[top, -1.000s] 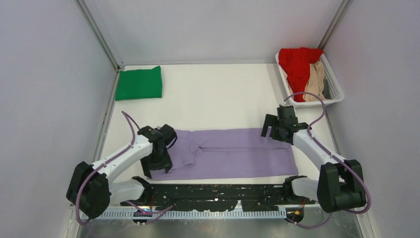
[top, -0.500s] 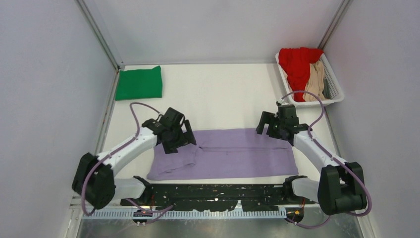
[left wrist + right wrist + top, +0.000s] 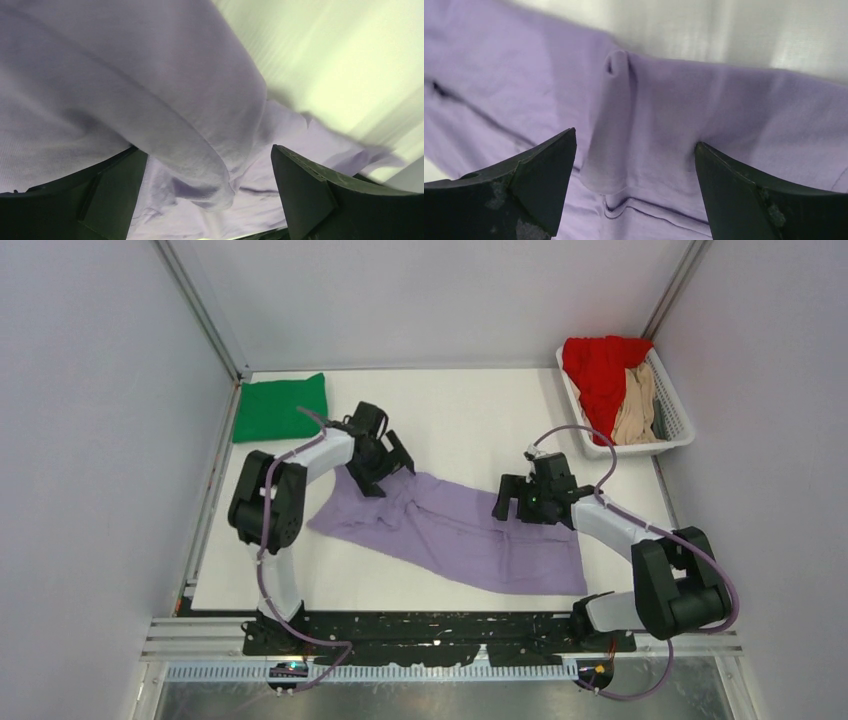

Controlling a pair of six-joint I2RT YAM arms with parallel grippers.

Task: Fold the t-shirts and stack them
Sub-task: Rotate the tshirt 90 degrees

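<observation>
Lavender soft-cloth t-shirt (image 3: 470, 535), half-folded strip on white table (image 3: 470, 425), now lies skewed: left end dragged farther back within last second, likely realigning for next fold.
Left gripper (image 3: 385, 475): fingers spread wide, cloth roll loose between.
Right gripper (image 3: 520, 508): spread wide over far-edge ridge, gripping nothing.
Far left: folded bright green t-shirt (image 3: 281, 408).
Far right: white slatted plastic basket (image 3: 683, 432), red t-shirt (image 3: 598, 370) and tan t-shirt (image 3: 634, 405) inside.

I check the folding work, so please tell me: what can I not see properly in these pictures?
1. Top view: the left claw covers the far left end of the purple shirt.
2. Top view: red shirt and tan shirt bunched in the basket; folds hide their shapes.
3. Left wrist view: near cloth blurred, cut off by frame edges.
4. Top view: layers of the green shirt too small to count.
</observation>
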